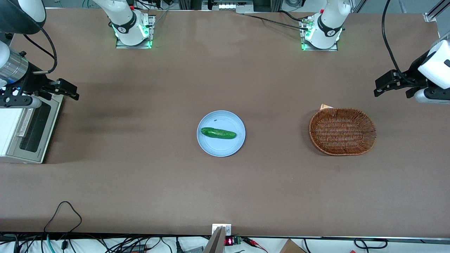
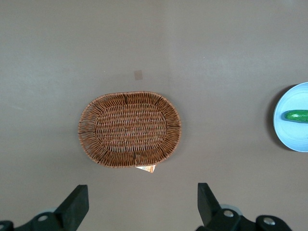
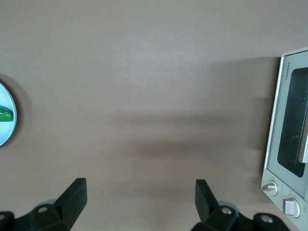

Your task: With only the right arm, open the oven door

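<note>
The small white toaster oven stands at the working arm's end of the table. Its oven door has a silver-grey frame, a dark glass window and a bar handle, and it looks closed flat against the oven. The right arm's silver wrist collar hangs above the oven. My gripper is open and empty, above the table just in front of the door, by the end of it farther from the front camera. The right wrist view has the gripper over bare table, apart from the oven door.
A light blue plate holding a green cucumber lies at mid-table. A wicker basket sits toward the parked arm's end. The oven's knobs are beside the door.
</note>
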`<state>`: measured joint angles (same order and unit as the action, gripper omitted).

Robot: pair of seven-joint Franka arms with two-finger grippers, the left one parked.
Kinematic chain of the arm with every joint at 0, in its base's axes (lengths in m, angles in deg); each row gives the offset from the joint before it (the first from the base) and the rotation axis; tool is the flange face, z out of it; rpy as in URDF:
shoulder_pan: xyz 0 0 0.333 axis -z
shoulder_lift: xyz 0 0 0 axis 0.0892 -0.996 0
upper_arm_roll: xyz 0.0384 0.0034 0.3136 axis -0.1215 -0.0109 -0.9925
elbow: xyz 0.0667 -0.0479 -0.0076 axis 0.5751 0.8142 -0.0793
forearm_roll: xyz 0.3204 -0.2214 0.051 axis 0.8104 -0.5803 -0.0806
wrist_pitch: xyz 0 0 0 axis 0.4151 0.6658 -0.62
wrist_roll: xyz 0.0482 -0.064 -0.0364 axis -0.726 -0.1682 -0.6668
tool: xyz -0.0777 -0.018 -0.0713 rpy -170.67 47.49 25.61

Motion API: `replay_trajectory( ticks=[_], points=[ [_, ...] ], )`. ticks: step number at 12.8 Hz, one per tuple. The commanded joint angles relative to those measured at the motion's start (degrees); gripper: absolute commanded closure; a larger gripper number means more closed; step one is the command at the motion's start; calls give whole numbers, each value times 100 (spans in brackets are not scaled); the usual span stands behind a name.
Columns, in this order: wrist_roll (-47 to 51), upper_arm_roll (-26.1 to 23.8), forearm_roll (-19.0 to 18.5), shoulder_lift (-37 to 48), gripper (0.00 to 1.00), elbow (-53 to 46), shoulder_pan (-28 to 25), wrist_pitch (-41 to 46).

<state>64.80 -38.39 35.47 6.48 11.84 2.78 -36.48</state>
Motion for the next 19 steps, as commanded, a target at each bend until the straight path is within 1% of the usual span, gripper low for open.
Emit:
replay_trajectory(
  ticks=[1, 3, 7, 11, 12, 13, 14, 15, 16, 19],
  points=[
    [-41, -33, -8, -53, 0, -148, 58, 125],
    [-15, -33, 18, -53, 0, -148, 58, 186],
    [12, -33, -52, -115, 0, -209, 58, 248],
    [99, -33, 1, -150, 0, -236, 101, 239],
    [134, -33, 9, -159, 9, -236, 110, 239],
    [91, -33, 27, -159, 39, -236, 128, 248],
    [65, -33, 44, -159, 72, -244, 154, 265],
    [56, -33, 71, -159, 86, -253, 172, 283],
    [56, -33, 71, -167, 92, -262, 180, 283],
    [56, -33, 62, -167, 92, -271, 181, 292]
  ],
)
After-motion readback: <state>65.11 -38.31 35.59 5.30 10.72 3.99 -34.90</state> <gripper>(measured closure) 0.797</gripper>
